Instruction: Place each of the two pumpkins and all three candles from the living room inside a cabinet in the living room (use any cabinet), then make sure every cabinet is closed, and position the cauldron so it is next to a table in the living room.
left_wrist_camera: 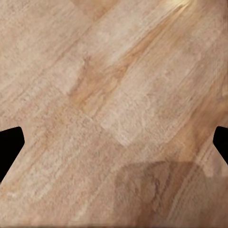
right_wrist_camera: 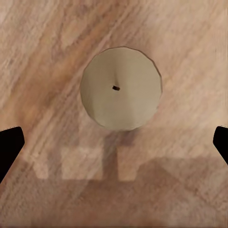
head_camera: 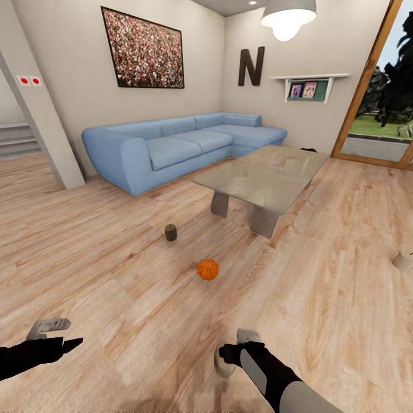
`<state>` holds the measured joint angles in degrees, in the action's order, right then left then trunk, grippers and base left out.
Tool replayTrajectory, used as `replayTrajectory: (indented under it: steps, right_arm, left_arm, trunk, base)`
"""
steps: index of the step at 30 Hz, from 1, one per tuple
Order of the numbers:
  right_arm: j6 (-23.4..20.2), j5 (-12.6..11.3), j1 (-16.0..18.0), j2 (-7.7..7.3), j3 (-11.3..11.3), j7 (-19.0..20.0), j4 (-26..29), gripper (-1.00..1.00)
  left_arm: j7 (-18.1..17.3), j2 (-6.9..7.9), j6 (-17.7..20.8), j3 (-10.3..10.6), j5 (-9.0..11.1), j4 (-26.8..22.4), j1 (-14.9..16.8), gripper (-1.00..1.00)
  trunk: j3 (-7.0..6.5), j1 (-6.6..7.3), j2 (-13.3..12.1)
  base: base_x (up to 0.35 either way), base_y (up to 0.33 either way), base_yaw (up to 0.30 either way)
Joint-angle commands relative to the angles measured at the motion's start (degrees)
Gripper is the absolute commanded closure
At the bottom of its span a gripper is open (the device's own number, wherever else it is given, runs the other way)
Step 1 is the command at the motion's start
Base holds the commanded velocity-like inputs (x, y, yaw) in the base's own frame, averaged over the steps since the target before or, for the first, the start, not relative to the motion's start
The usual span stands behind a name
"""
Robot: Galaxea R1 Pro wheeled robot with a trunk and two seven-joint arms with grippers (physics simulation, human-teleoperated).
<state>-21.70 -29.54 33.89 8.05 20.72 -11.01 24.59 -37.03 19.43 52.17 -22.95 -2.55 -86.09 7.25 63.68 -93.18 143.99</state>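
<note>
A cream candle (right_wrist_camera: 121,88) stands upright on the plank floor, seen from above with its wick showing. My right gripper (right_wrist_camera: 116,142) hangs open over it, its fingers wide on either side and not touching. In the head view this candle (head_camera: 223,365) sits just under the right gripper (head_camera: 228,354). An orange pumpkin (head_camera: 207,269) lies on the floor farther ahead. A darker candle (head_camera: 170,232) stands beyond it, and another pale candle (head_camera: 404,261) is at the right edge. My left gripper (head_camera: 62,337) is open over bare floor. The cabinet is out of view.
The glass-topped coffee table (head_camera: 269,172) stands ahead to the right, with the blue corner sofa (head_camera: 172,146) behind it. A small dark shape (head_camera: 309,150) sits past the table's far end. A glass door (head_camera: 381,115) is at the right, and stairs (head_camera: 17,140) at the far left.
</note>
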Motion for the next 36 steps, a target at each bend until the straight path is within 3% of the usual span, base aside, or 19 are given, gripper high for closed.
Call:
replayTrajectory:
  steps: [1, 24, 36]
  right_arm:
    - [-0.2, -0.6, 0.0, -0.05, 0.5, -0.5, 0.1, -1.00]
    - [-0.2, -0.6, 0.0, -0.05, 0.4, -0.7, 0.1, -1.00]
    - [-0.2, -0.6, 0.0, -0.05, 0.4, -0.7, 0.1, -1.00]
  left_arm:
    - [-0.4, -0.01, 0.3, -0.1, -0.3, 0.0, 0.0, -1.00]
    - [-0.4, -0.02, 0.3, -0.1, -0.3, 0.0, -0.1, -1.00]
    - [-0.5, -0.01, 0.3, -0.1, -0.2, 0.0, -0.1, -1.00]
  trunk:
    - [0.28, -0.01, 0.0]
    - [5.38, -0.60, 0.3]
    - [5.38, -0.60, 0.3]
  base:
    - [0.000, 0.000, 0.000]
    - [0.000, 0.000, 0.000]
    - [0.043, 0.000, 0.000]
